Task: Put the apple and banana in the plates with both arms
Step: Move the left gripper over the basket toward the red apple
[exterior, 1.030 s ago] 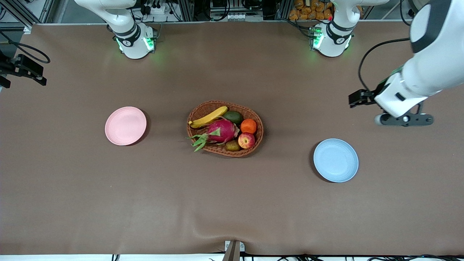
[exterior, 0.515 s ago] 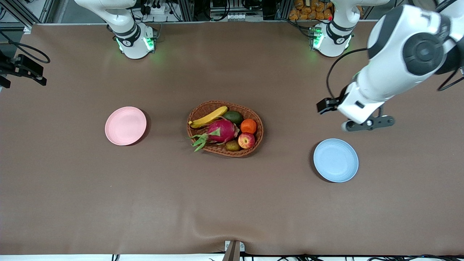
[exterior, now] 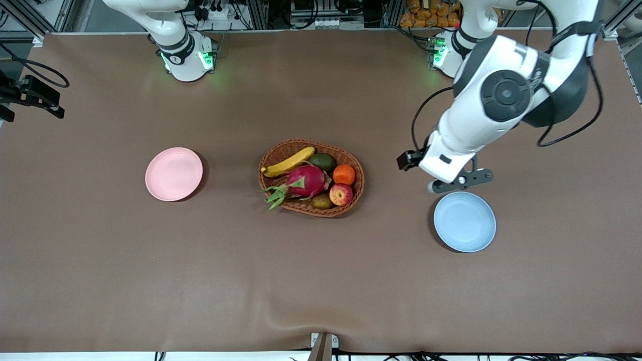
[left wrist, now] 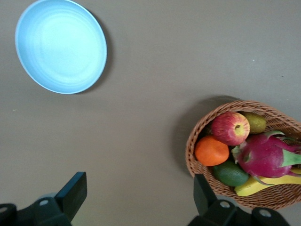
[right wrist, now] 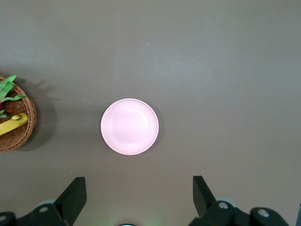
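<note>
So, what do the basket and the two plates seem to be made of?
The basket looks like woven wicker or rattan: brown interlaced strands show along its wall. The pink plate and the blue plate look like matte plastic or a similar composite, smooth and without gloss.

- Left hand (left wrist: 136, 200) spread wide, empty, above bare brown tabletop (left wrist: 155, 70).
- Pale blue plate (left wrist: 61, 45) lies empty.
- Woven basket (left wrist: 200, 141) holds apple (left wrist: 230, 128), orange (left wrist: 211, 150), banana (left wrist: 263, 183), dragon fruit (left wrist: 263, 155).
</note>
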`<state>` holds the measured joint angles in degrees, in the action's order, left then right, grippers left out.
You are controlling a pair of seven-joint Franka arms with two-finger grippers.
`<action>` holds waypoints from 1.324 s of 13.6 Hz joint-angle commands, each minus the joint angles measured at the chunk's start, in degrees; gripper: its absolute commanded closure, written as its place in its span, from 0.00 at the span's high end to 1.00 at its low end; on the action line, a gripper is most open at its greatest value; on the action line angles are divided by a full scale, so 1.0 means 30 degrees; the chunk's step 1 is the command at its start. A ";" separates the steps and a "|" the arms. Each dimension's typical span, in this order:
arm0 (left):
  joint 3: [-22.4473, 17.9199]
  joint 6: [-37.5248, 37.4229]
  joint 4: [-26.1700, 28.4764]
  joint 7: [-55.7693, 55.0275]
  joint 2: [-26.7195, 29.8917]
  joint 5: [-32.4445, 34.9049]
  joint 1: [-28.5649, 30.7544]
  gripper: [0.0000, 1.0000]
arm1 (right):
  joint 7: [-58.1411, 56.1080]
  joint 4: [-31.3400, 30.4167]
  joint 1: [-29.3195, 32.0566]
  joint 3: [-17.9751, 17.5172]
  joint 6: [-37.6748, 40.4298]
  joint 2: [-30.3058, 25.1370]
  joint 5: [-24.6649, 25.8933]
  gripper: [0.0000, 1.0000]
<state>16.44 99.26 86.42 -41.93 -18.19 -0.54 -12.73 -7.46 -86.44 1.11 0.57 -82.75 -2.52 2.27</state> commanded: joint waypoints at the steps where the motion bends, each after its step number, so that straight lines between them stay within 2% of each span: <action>1: -0.0060 0.0952 -0.0359 -0.1398 -0.0819 0.0034 -0.0821 1.00 | -0.0295 0.0367 0.0422 -0.0247 0.0162 0.0194 0.0064 1.00; 8: -0.0119 0.4379 -0.0418 -0.5531 -0.3220 0.0063 -0.2581 1.00 | -0.0267 0.0396 0.0393 -0.0247 0.0161 0.0194 0.0064 1.00; 11: -0.0148 0.5845 -0.0447 -0.5535 -0.4421 0.0179 -0.2787 1.00 | -0.0296 0.0367 0.0480 -0.0247 0.0191 0.0194 0.0064 1.00; 14: -0.0148 0.6405 -0.0476 -0.5534 -0.5389 0.1555 -0.3226 1.00 | -0.0266 0.0308 0.0599 -0.0247 0.0220 0.0194 0.0034 1.00; 18: -0.0177 0.8188 -0.0477 -0.5652 -0.6385 0.1558 -0.3753 1.00 | -0.0413 0.0279 0.0921 -0.0247 0.0220 0.0224 -0.0024 1.00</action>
<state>16.33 121.94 86.31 -57.60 -35.59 2.95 -22.68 -7.58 -86.44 2.59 0.62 -82.65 -2.42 2.27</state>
